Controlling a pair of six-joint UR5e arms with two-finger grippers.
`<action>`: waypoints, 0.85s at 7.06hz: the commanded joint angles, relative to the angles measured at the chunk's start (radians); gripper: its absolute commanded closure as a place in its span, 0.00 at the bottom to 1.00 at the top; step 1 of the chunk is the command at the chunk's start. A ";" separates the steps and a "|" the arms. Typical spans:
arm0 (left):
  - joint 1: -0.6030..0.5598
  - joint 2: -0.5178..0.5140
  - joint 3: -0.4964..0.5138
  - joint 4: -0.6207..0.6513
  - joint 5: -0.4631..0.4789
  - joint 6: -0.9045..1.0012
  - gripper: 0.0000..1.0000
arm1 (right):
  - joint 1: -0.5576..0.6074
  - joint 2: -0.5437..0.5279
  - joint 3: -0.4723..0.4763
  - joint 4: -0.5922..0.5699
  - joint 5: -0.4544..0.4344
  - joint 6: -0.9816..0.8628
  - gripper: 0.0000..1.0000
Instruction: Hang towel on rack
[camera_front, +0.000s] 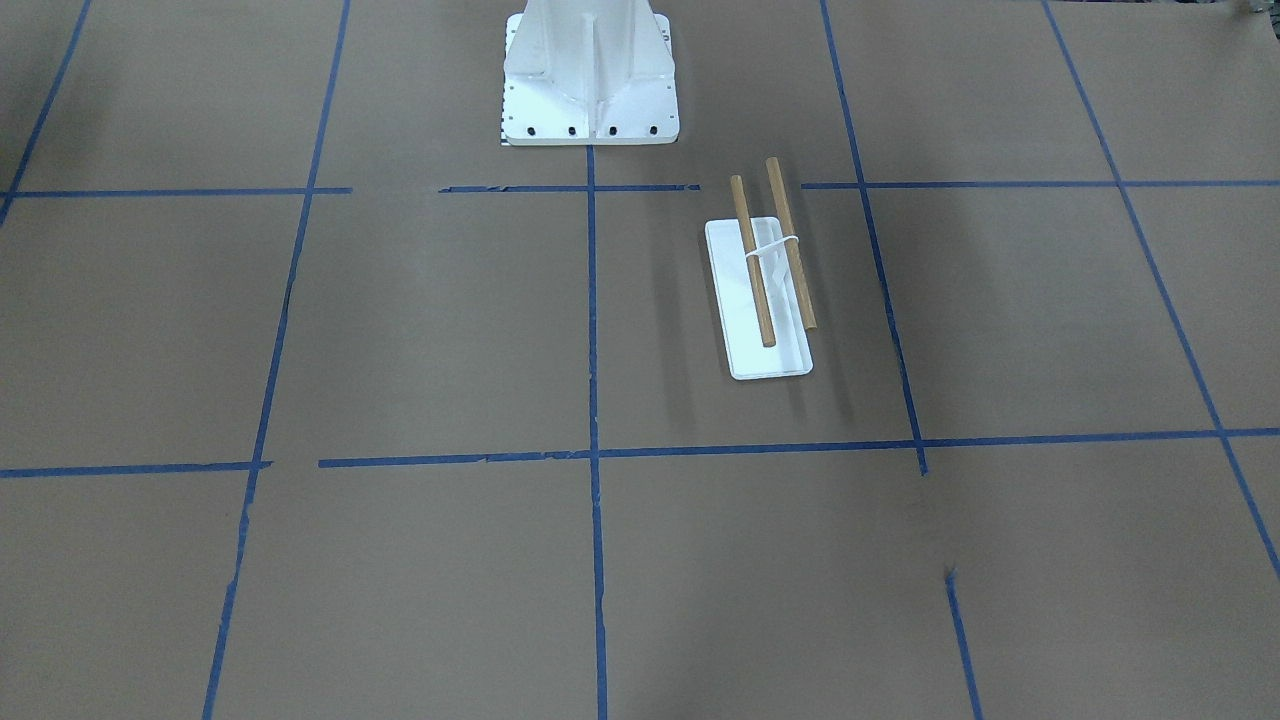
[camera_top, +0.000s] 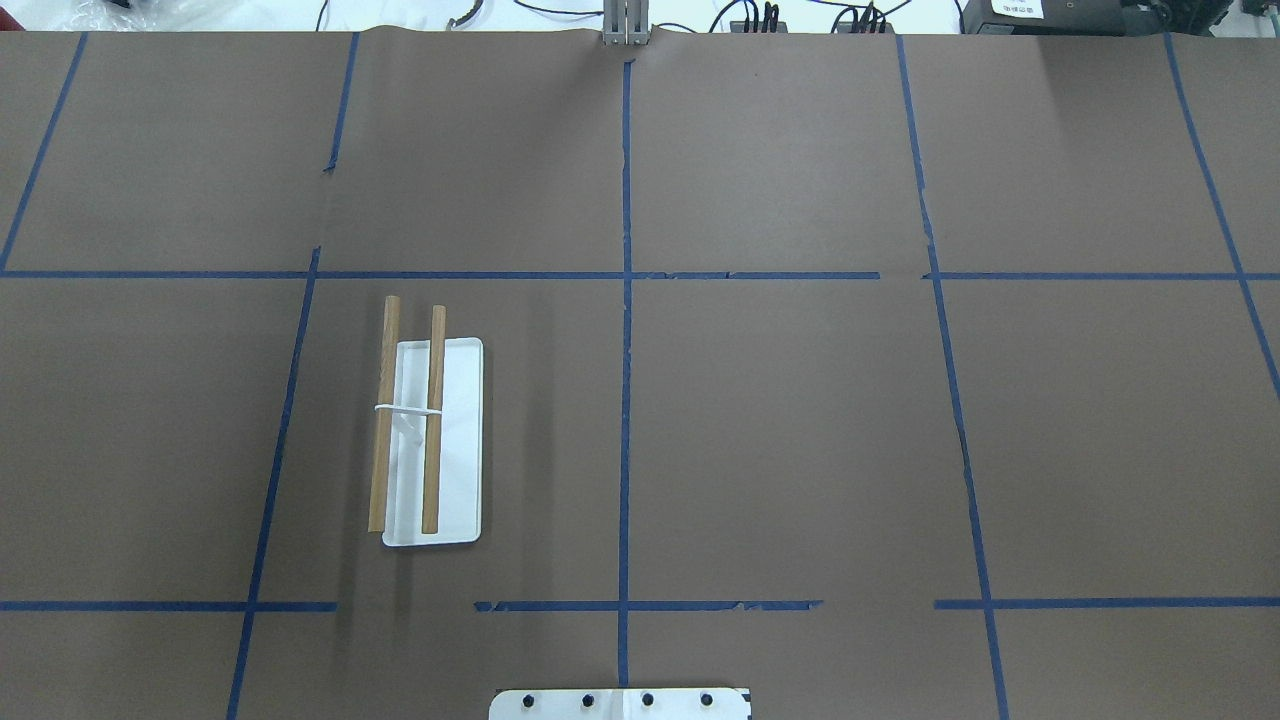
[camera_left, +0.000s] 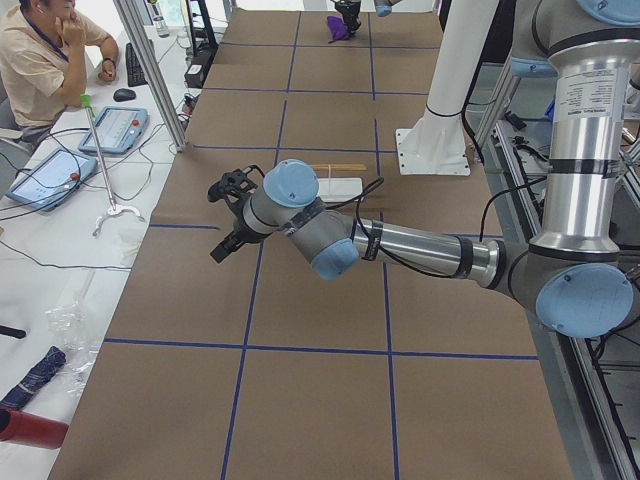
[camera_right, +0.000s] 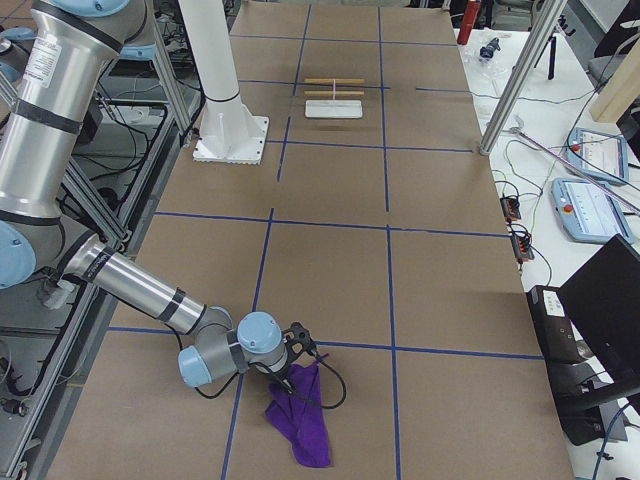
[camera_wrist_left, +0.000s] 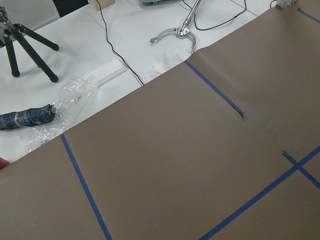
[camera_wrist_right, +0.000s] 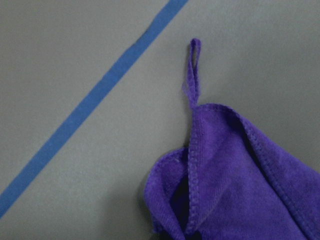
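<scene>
The rack is a white tray with two wooden dowels on a white support; it also shows in the overhead view and both side views. The dowels are bare. A purple towel lies crumpled on the brown table at the far right end, its loop flat on the paper. My right gripper hovers just beside the towel's upper edge; I cannot tell whether it is open or shut. My left gripper hangs above the table near the rack; it is open.
The large white ribbed pedestal stands bolted at the robot's side of the table. Blue tape lines grid the brown paper. An operator sits beside the table with tablets. A metal post stands at the table's edge.
</scene>
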 joint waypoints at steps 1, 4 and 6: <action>0.000 0.002 0.003 -0.003 -0.002 0.002 0.00 | 0.032 0.001 0.084 -0.004 0.008 -0.002 1.00; 0.000 0.002 0.011 -0.021 0.000 -0.003 0.00 | 0.088 0.032 0.243 -0.089 0.037 0.021 1.00; 0.014 -0.003 0.006 -0.020 0.000 -0.006 0.00 | 0.088 0.163 0.461 -0.293 0.205 0.287 1.00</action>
